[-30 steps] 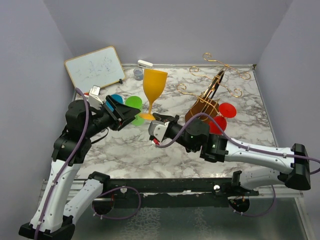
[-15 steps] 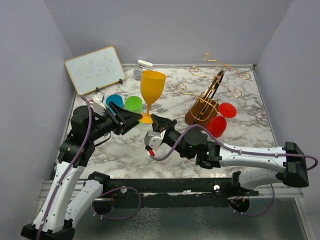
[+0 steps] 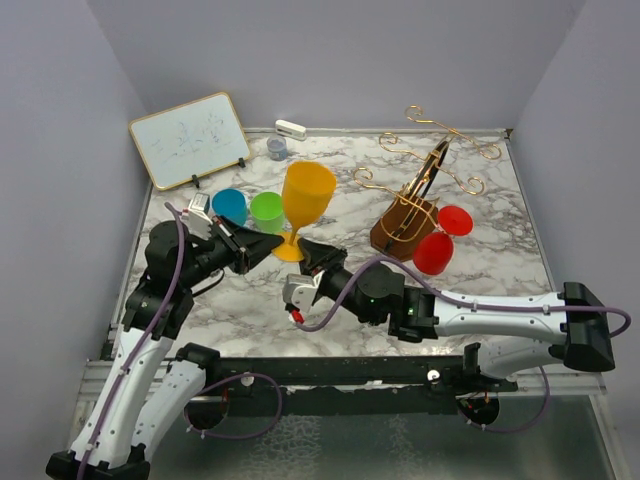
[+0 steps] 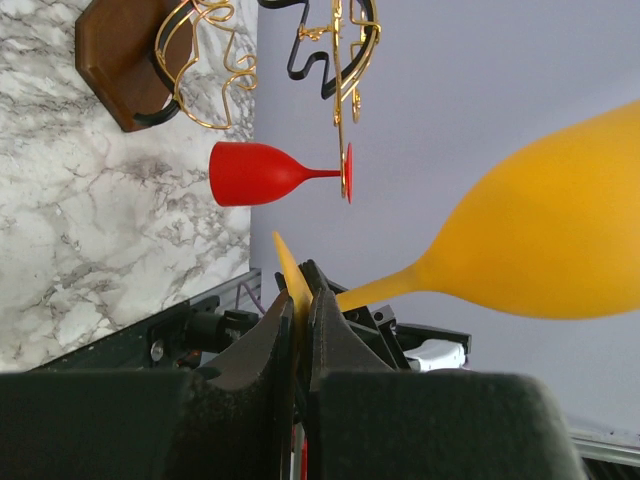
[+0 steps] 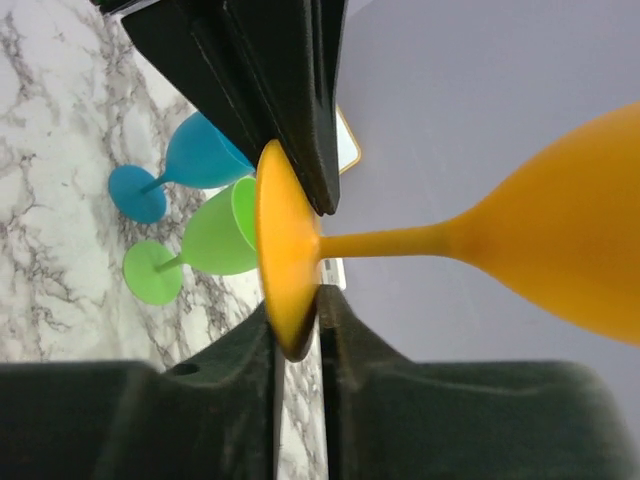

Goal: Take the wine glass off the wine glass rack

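Where both hands meet, the left hand (image 3: pixel 268 244) clamps and the right hand (image 3: pixel 306 248) opens around the foot of the orange wine glass (image 3: pixel 307 192), bowl up, well apart from the wine glass rack (image 3: pixel 408 222). Whiteboard (image 3: pixel 190 138) marks illegible.

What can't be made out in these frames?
Top view: foot of the orange wine glass, covered only at its edges by the left gripper and right gripper; on the table or lifted, cannot tell.
Both wrist views: its rim, cut off by the right edge.
Top view: whiteboard scribbles, too faint to read.
Left wrist view: part of the wine glass rack, cut by the top edge.
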You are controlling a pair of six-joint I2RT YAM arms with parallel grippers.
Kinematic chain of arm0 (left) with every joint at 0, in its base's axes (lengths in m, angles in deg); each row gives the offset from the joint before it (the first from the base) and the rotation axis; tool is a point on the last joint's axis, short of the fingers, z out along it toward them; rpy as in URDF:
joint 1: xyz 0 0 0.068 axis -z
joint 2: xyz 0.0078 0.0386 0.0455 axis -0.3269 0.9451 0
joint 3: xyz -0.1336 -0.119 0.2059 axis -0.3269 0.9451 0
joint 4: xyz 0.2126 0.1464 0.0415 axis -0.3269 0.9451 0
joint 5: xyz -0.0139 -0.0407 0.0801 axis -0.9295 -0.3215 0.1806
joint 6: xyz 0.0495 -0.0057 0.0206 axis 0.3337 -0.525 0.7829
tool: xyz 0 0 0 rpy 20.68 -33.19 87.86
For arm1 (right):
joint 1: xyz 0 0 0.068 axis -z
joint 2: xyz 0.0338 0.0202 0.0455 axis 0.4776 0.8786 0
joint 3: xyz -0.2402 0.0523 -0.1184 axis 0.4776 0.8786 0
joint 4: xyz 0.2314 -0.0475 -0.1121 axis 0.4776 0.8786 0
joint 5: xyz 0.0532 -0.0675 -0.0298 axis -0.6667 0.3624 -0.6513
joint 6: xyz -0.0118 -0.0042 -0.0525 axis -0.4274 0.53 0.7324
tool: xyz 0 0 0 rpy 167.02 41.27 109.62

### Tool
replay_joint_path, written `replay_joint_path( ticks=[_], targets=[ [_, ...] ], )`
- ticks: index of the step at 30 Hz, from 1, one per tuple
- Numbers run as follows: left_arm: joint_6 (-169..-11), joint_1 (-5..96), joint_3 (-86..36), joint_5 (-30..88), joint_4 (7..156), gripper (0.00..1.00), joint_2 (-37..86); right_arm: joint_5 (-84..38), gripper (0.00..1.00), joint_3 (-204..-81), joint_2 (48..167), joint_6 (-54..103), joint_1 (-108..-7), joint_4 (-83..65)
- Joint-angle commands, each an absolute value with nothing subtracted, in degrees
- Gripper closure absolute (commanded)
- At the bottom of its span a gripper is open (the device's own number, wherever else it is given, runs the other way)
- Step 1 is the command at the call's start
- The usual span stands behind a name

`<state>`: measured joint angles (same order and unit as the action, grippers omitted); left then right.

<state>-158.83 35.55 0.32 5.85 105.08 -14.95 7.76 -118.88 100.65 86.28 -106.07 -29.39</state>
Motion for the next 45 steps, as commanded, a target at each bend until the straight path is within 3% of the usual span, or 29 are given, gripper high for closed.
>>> replay_joint_path(
  ticks=[1,4,17,23,28,31,36,40,45],
  targets=[
    [-155.5,35.8,2.4,6.2,105.0,1.0,-17.1,7.9,0.72,-120.1,98.8,79.1,-106.6,-27.6],
    [-152.7,35.7,3.1,10.2,108.9,1.0,-19.8,7.3,0.6,-120.5,95.8,75.2,-106.6,-22.1],
    [-156.0,35.7,8.6,35.9,131.7,1.0,-47.3,1.9,0.59,-131.2,84.1,56.4,-106.6,9.7],
    [-154.8,35.7,6.6,40.0,139.6,1.0,-51.2,4.5,0.59,-142.6,87.8,52.4,-106.5,14.3],
    [-152.9,35.7,4.1,42.0,140.8,1.0,-51.4,3.1,0.57,-158.6,98.3,49.5,-105.1,20.1],
    [-152.7,35.8,4.1,41.9,140.7,1.0,-51.6,-5.2,0.57,-172.3,107.2,44.2,-98.3,26.9],
    [-152.5,35.8,4.1,41.5,140.8,1.0,-51.7,-29.0,0.57,-192.4,121.6,34.7,-86.2,39.9],
    [-152.4,35.9,3.8,41.6,140.8,1.0,-51.7,-43.5,0.55,-194.6,125.3,31.2,-83.6,42.5],
    [-152.0,35.9,4.0,41.2,140.5,1.0,-51.7,-51.3,0.55,-192.8,126.5,31.3,-83.5,44.4]
  ],
)
